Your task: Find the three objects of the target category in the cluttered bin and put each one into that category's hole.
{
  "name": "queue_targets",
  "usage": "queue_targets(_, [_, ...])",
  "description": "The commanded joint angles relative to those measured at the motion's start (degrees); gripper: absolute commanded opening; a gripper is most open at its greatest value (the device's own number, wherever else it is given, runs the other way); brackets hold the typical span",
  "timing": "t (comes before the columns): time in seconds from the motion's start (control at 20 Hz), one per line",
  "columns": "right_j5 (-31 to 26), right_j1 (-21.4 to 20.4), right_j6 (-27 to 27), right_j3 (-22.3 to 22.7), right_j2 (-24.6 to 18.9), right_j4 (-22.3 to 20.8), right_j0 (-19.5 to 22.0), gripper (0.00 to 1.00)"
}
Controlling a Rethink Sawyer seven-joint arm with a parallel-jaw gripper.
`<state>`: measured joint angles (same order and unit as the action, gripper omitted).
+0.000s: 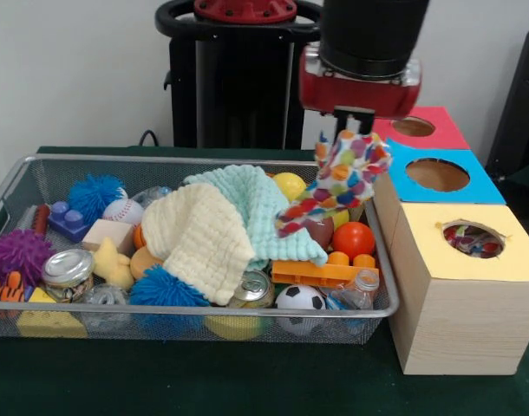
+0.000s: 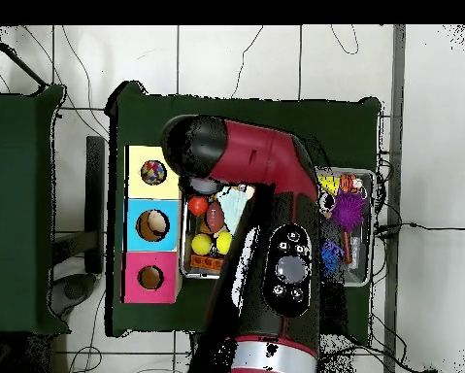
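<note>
Jaws pinch the spotted cloth (image 1: 338, 178), seemingly by its top edge, so lift it clear of the wire bin (image 1: 382, 299) before swinging to the yellow box's hole (image 1: 473, 240).

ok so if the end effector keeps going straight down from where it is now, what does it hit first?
The polka-dot cloth it appears to be holding hangs directly beneath the end effector. Below that, probably the brown ball or orange ball at the wire bin's right end, though depth is unclear.
</note>
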<state>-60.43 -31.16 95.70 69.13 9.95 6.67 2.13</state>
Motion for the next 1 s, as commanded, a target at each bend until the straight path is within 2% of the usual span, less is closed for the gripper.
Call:
queue_targets(0.05, [-2.67,5.37,17.22,-3.1,-4.01,3.93,-1.2,0.0])
queue_targets(0.45, [-0.28,8.99,23.2,-5.18,-1.53,5.29,-5.02,0.0])
queue_targets(0.65, [-3.23,10.94,26.41,-7.36,0.94,4.19,-7.04,0.0])
queue_targets(1.0, [-5.14,12.48,29.66,-8.16,-0.97,7.1,-8.22,0.0])
